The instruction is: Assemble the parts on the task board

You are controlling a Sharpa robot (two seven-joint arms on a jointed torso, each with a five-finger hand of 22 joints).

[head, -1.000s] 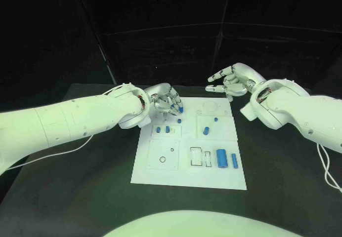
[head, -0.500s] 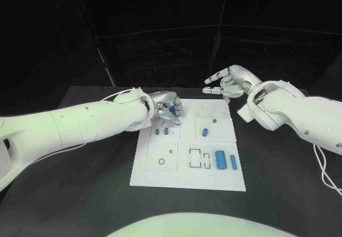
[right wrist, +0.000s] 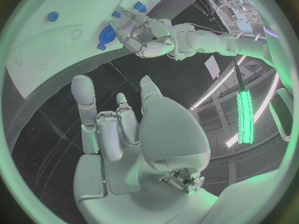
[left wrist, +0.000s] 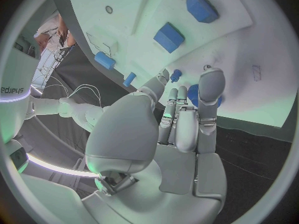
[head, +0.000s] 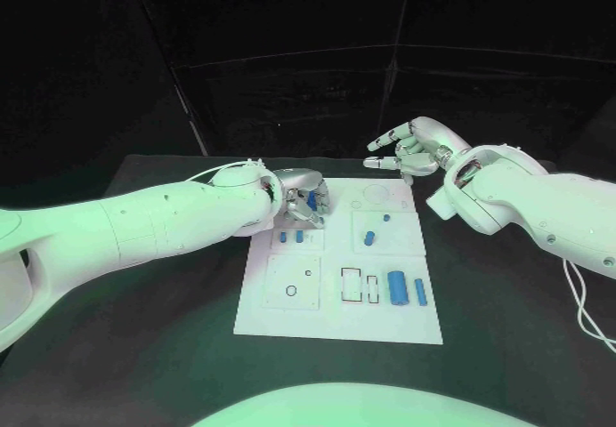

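**Left hand reaching for a part at the far end of the board**

Nearest, two long blue pieces (head: 407, 287) lie on the white board (head: 340, 325). Further up sit two short blue pieces (head: 291, 237) and a single one (head: 369, 237). Beyond them the left hand (head: 302, 197) reaches down to a round blue part (left wrist: 194, 93), resting on the board. Farthest, the right hand (head: 409, 151) hovers past the board's end, fingers spread and empty.

The hold looks shallow; a tilt could drop the part onto the short pieces below.

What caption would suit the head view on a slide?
Left hand reaches for a blue part on the white task board; right hand hovers open beyond it.
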